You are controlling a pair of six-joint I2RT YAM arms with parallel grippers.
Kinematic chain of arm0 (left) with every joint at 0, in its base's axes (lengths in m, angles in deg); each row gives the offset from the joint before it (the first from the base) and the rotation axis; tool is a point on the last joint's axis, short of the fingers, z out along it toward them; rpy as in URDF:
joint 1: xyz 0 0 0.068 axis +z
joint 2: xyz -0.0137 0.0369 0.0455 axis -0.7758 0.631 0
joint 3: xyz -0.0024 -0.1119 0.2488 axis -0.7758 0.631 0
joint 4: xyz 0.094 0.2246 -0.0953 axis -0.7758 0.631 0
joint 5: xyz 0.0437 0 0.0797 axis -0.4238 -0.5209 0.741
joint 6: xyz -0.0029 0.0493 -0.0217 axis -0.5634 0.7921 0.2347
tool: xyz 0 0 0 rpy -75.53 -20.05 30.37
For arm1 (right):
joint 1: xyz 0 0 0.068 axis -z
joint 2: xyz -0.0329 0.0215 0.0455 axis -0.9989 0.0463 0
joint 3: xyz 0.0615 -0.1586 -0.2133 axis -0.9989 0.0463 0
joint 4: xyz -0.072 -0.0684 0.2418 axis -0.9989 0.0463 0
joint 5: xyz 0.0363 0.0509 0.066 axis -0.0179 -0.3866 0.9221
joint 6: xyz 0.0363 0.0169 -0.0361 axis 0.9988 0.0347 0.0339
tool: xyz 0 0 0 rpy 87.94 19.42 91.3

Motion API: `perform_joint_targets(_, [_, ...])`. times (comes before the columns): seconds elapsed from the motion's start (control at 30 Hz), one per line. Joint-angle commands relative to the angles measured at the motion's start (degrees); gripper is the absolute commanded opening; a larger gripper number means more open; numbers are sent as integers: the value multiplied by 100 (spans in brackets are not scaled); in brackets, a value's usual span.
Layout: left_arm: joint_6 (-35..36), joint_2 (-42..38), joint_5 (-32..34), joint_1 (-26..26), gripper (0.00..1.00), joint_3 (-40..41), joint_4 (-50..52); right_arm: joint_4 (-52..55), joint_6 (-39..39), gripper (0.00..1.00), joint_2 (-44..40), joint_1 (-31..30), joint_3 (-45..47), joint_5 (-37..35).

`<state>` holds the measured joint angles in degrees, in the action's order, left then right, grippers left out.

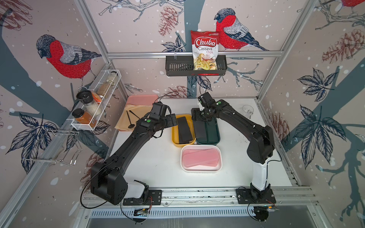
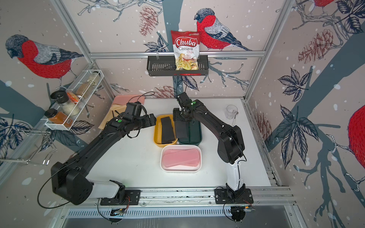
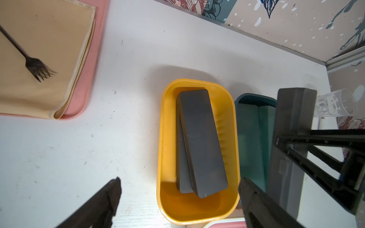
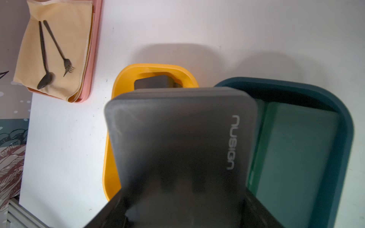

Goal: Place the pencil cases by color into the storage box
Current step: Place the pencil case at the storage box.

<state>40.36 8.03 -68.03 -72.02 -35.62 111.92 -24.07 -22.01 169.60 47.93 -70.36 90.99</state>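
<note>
At the far left a tray (image 1: 142, 97) carries a folded cloth (image 1: 126, 118) with a fork (image 3: 37, 68) and spoon (image 4: 44, 81). None of it belongs to the sorting, and it sits well apart from the tubs.

Next is the left gripper (image 1: 174, 119), jaws spread wide and empty, hovering just beside the yellow tub (image 1: 174, 141). In its wrist view the fingers (image 3: 102, 197) frame that tub's near end, so it looks parked clear of the drop zone rather than reaching. The yellow tub holds two black cases (image 1: 184, 129), one lying askew on the other, which marks it as the black bin.

Right of it, the right gripper (image 1: 198, 118) is clamped on a third black case (image 2: 181, 128), carried lengthwise along the tubs. That case hangs over the seam between the yellow tub and the green tub (image 1: 217, 138), partly above the green one, where dark green cases (image 1: 212, 130) lie side by side. By colour it belongs in yellow, so I judge it needs to shift left before release. Letting go here risks it landing in green or on the rims.

In front, a white tub (image 1: 200, 170) holds the pink cases (image 1: 199, 159), overlapping. A glass (image 1: 247, 111) stands far right, apart.
</note>
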Motion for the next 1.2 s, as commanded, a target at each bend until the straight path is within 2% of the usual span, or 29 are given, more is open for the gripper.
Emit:
perform_joint_targets(0.0, [82,-67,-34,71,97,22,89,-15,97,51,240,-107,-350,257])
perform_joint_targets(0.3, [144,-140,-100,214,96,60,161,-191,182,49,972,-351,-1285,723])
perform_joint_targets(0.6, [221,-166,-147,295,97,65,215,-736,440,49,1275,-555,-1417,1114])
perform_joint_targets(1.17, [352,-436,-140,435,96,187,345,-1031,491,49,1929,-883,-1832,876])
